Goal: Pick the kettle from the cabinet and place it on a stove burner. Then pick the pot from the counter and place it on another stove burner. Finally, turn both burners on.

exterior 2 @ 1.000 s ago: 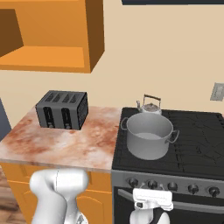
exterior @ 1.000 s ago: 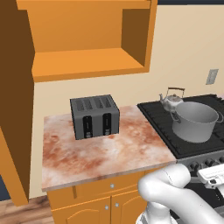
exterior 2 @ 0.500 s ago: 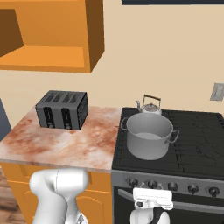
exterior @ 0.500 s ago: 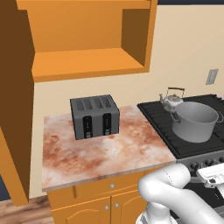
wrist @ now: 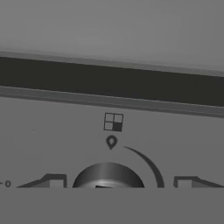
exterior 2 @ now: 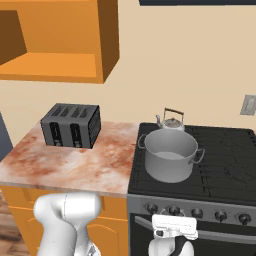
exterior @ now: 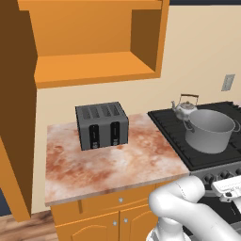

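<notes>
The small silver kettle (exterior: pixel 186 108) (exterior 2: pixel 171 121) stands on the back left burner of the black stove (exterior 2: pixel 230 150). The large grey pot (exterior: pixel 209 132) (exterior 2: pixel 171 156) sits on the front left burner, just in front of the kettle. My gripper (exterior 2: pixel 173 223) (exterior: pixel 229 187) is low at the stove's front panel, right at the row of knobs (exterior 2: pixel 197 213). In the hand view a round knob (wrist: pixel 107 175) with its pointer mark sits very close ahead. The fingers are hidden, so their state is unclear. The orange cabinet (exterior: pixel 94 66) (exterior 2: pixel 50 65) shelf is bare.
A dark grey four-slot toaster (exterior: pixel 102 124) (exterior 2: pixel 71 125) stands at the back of the mottled counter (exterior: pixel 94 164) (exterior 2: pixel 75 165). Orange doors with silver knobs (exterior: pixel 120 200) run below it. A wall outlet (exterior 2: pixel 249 104) is at the right.
</notes>
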